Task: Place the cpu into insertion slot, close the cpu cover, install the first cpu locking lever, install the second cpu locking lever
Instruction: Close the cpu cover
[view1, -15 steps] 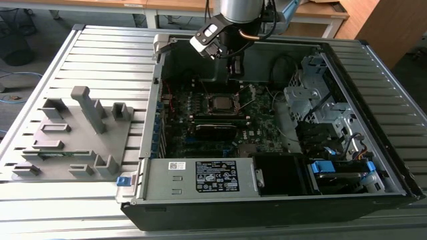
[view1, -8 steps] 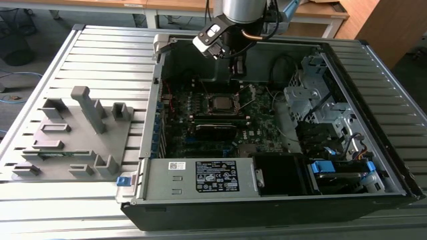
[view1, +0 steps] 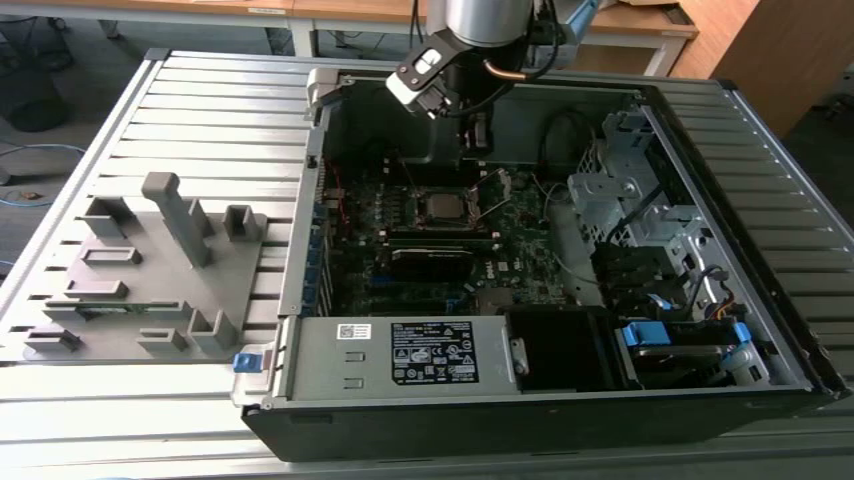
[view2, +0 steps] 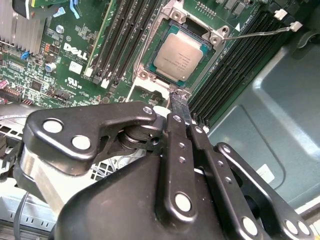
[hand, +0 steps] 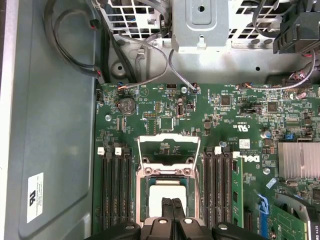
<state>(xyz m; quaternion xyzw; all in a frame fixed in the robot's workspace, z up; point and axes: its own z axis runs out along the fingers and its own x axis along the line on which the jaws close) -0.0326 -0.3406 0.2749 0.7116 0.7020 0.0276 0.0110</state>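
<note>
Cpu (view2: 178, 57) sits flat in the socket on the motherboard (hand: 225, 130). It is square, so we see no long axis. The jaws are pressed together with nothing visible between them; we call them closed and empty. The cpu lies just past the jaw tips and below them. The cpu cover (hand: 168, 139) stands open on the far side of the cpu from the jaws, with its window facing us. One thin locking lever (view2: 250, 34) sticks out free, off to the side of the jaws. In the second wrist view we get the whole cpu top and that lever. In the first wrist view we get the raised cover, and the jaw tips overlap the cpu's near edge. In the exterior view the arm reaches down into the computer case (view1: 534, 400) on the slatted tabletop (view1: 200, 100).
</note>
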